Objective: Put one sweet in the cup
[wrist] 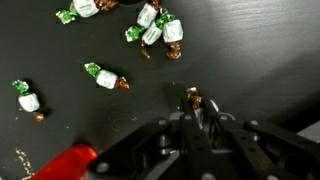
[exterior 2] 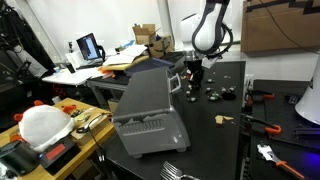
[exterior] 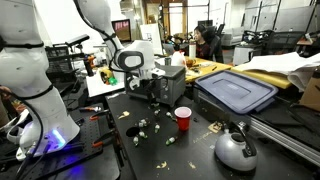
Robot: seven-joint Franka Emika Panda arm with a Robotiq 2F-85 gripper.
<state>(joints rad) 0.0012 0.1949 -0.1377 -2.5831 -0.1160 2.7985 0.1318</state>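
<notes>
Red cup (wrist: pixel 68 160) shows only as part of its side at the lower-left edge of the wrist view, off to one side of the gripper (wrist: pixel 197 108) and clear of the tips; in an exterior view it stands upright on the black table (exterior: pixel 190 160), near the silver kettle (exterior: pixel 236 150). Fingers are drawn almost together on what looks like a sweet (wrist: pixel 194 98), only its brown twist end showing, so I'd call it grasped, not confirmed. Next move turns on a sideways carry toward the cup until the tips sit over the mouth; loose sweets (wrist: pixel 105 77) lie further up, not needed.

cup (exterior: pixel 183 118) between kettle (exterior: pixel 236 150) and, seemingly, most sweets (exterior: pixel 143 126)
</notes>
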